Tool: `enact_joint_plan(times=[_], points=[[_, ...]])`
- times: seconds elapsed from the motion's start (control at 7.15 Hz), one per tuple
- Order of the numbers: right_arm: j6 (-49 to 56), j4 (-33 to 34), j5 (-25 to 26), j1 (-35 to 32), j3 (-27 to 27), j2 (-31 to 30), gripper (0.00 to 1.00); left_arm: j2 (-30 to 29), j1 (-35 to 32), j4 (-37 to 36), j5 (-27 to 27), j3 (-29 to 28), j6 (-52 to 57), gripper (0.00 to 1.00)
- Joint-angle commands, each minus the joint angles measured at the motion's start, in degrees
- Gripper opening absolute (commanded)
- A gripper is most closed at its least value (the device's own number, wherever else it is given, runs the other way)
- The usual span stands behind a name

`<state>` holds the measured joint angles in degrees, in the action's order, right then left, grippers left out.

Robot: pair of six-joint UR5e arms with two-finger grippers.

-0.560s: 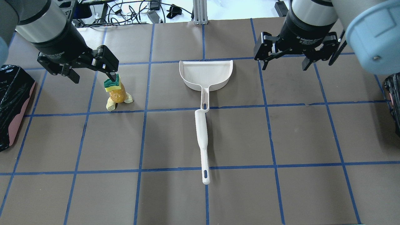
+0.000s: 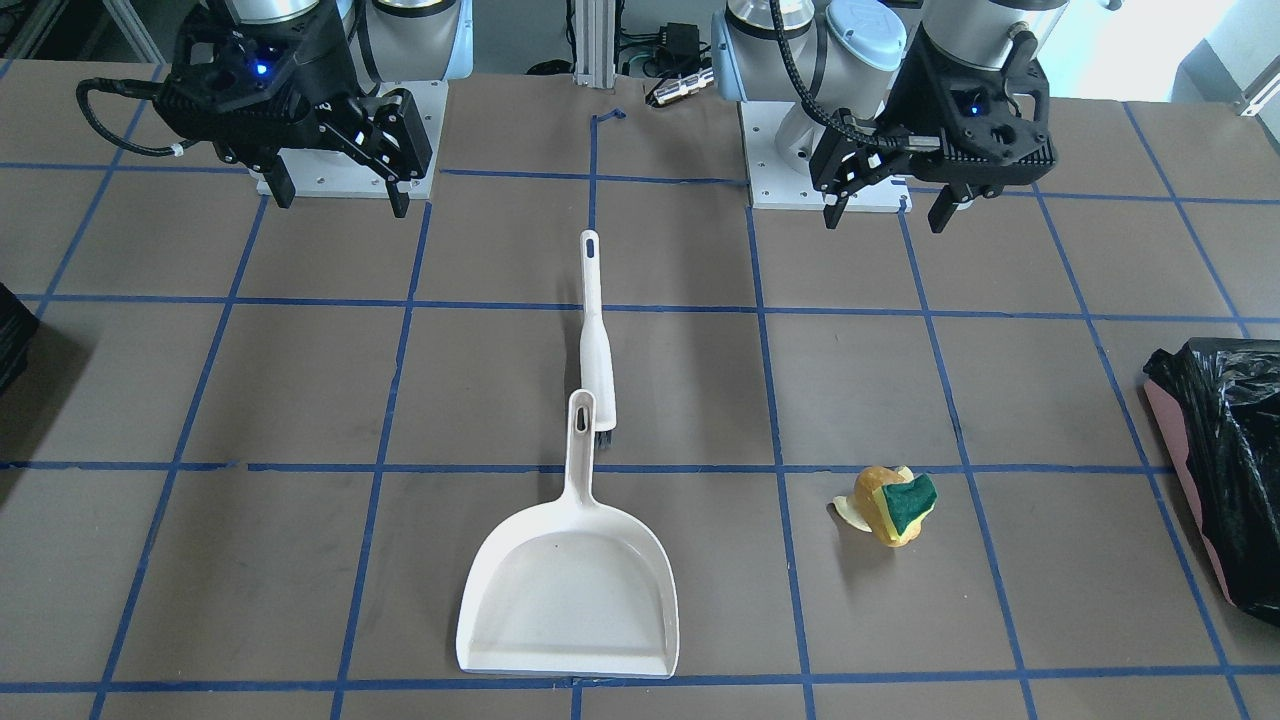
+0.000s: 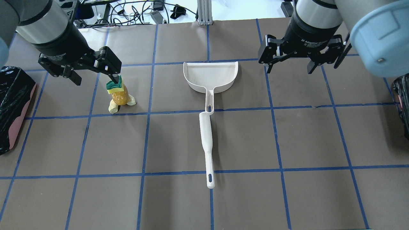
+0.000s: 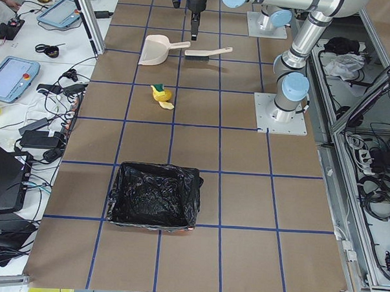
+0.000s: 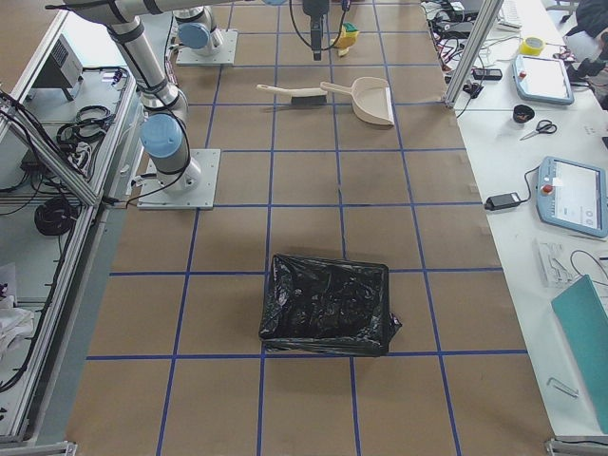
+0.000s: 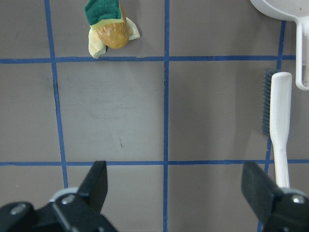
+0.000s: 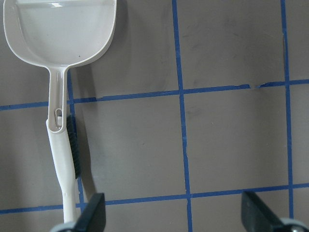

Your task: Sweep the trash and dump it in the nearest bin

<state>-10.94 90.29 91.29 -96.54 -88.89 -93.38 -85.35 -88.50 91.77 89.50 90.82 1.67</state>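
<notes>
left end effector [image 3: 96,76] wide open, empty, upper left | right end effector [image 3: 290,68] wide open, empty, upper right | trash [image 3: 119,94] on desk [image 3: 306,137], left of dustpan [image 3: 211,76]

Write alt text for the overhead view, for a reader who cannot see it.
A white dustpan and brush lie end to end mid-table, untouched. The trash sits to their left, toward a black-lined bin at the edge. The left gripper and right gripper hang open, empty.

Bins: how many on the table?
2. Left bin at the table's end on the robot's left, nearer the trash; right bin at the opposite end. Both sit at the frame edges overhead, partly cut off.
</notes>
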Motion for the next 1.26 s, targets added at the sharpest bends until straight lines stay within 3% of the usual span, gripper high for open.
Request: enact_joint_plan(times=[0.0, 1.12], points=[[-0.05, -0.28, -0.06, -0.06, -0.05, 0.13, 1.00, 0.09, 0.00, -0.01, 0.06, -0.03, 0.00, 1.00], [-0.22, -0.38, -0.06, -0.06, -0.05, 0.13, 1.00, -0.44, 0.00, 0.25, 0.32, 0.06, 0.00, 1.00]])
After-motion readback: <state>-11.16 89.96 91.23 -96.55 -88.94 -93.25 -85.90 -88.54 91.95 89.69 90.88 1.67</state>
